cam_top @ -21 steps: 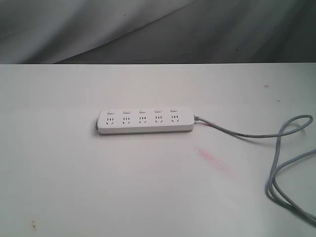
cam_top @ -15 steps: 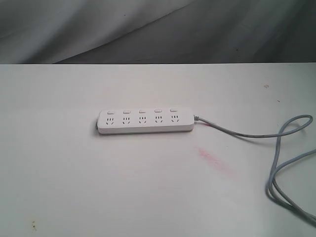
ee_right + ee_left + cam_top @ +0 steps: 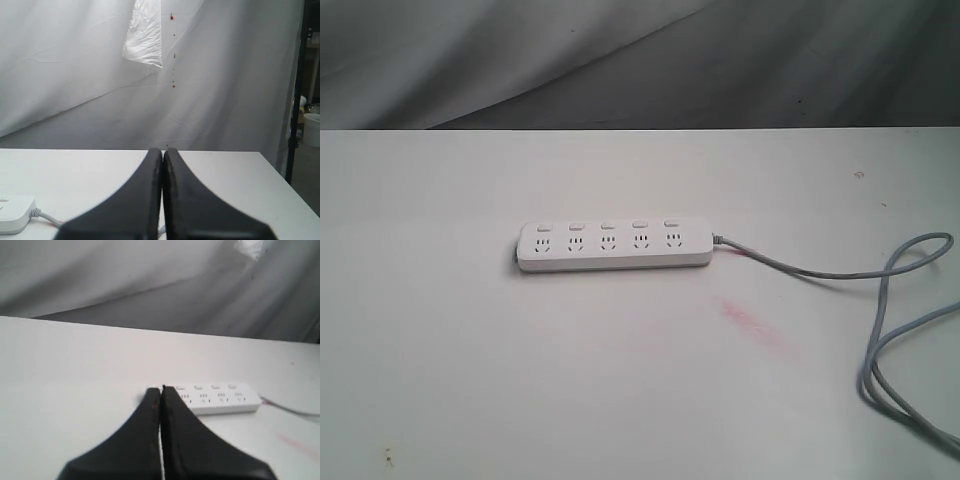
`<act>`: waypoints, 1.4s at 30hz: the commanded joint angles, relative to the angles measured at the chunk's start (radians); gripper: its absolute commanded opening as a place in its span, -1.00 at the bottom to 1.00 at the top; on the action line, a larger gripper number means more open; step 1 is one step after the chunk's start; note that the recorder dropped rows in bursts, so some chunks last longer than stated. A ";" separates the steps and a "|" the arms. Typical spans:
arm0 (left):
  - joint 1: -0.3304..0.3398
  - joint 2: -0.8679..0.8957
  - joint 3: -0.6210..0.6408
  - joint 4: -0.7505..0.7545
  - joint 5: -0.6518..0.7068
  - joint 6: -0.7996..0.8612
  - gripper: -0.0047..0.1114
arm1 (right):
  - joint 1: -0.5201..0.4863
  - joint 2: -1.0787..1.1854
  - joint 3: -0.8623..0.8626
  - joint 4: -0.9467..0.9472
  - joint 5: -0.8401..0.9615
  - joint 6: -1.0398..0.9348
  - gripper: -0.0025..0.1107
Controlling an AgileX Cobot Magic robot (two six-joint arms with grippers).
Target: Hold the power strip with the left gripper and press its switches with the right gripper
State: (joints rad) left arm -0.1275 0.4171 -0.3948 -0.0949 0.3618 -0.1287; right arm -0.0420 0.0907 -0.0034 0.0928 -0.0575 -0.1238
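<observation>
On worktop (image 3: pixel 620 400): strip (image 3: pixel 613 245) lies flat, untouched. Five switches (image 3: pixel 607 225) in row along strip's far edge in exterior view. Cord (image 3: pixel 820 270) leaves strip's right end and loops away. Neither arm in exterior view. Wrist views: left gripper (image 3: pixel 161 389) short of strip's left end, fingers (image 3: pixel 150 410) pressed together, empty; right gripper (image 3: pixel 162 150) well apart from strip's cord end, fingers likewise together, empty. Step judged: approach, hold not yet made. Next likely: left fingers part to span strip, then clamp; right's closed tip suits pressing first switch.
</observation>
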 commanded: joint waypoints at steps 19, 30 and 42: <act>0.000 0.996 -0.644 -0.452 0.327 1.184 -0.92 | -0.008 -0.004 0.003 0.003 0.000 0.002 -0.96; 0.030 1.297 -0.681 -0.723 0.267 1.705 -0.92 | -0.008 -0.004 0.003 0.003 0.000 0.002 -0.96; 0.171 1.345 -0.681 -0.999 0.525 1.865 -0.92 | -0.008 -0.004 0.003 0.003 0.000 0.002 -0.96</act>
State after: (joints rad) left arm 0.0269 1.7626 -1.0682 -1.0431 0.8645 1.7265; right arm -0.0420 0.0907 -0.0034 0.0928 -0.0575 -0.1238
